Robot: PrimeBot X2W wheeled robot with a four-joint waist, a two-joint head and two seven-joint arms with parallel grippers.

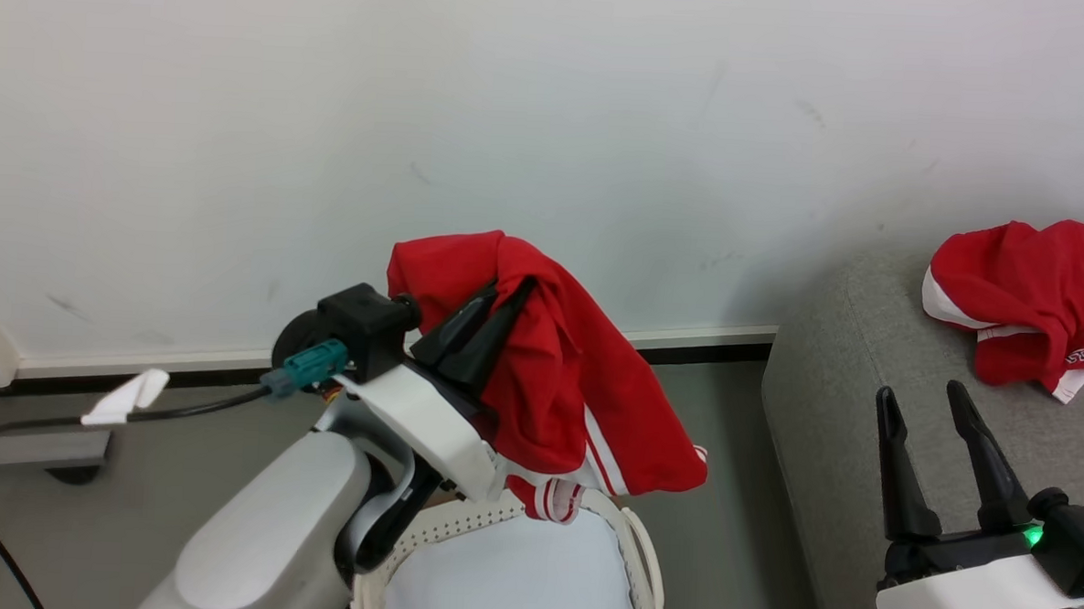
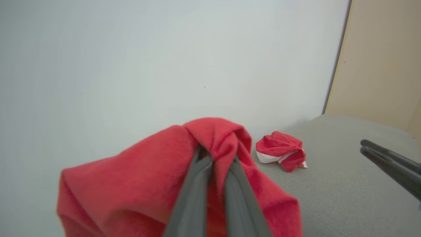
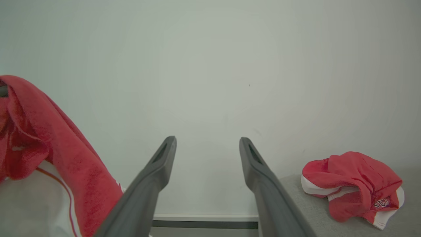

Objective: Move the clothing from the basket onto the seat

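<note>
A red garment with white stripes (image 1: 557, 378) hangs in the air above the cream-white basket (image 1: 641, 551), with my left gripper (image 1: 506, 294) shut on its upper fold. From the left wrist, the red cloth (image 2: 138, 184) drapes over both shut fingers (image 2: 194, 194). A second red and white garment (image 1: 1027, 303) lies crumpled on the light grey seat (image 1: 830, 418) at the right; it also appears as a small bundle (image 2: 281, 151) and with lettering (image 3: 355, 182). My right gripper (image 1: 927, 390) is open and empty over the seat's near edge, its fingers (image 3: 158, 174) spread wide.
A pale wall (image 1: 550, 113) with a white skirting board (image 1: 705, 334) stands behind everything. A black cable (image 1: 33, 429) with a white tag runs across the grey floor at the left. The basket's pale inner bottom (image 1: 512, 578) shows under the hanging garment.
</note>
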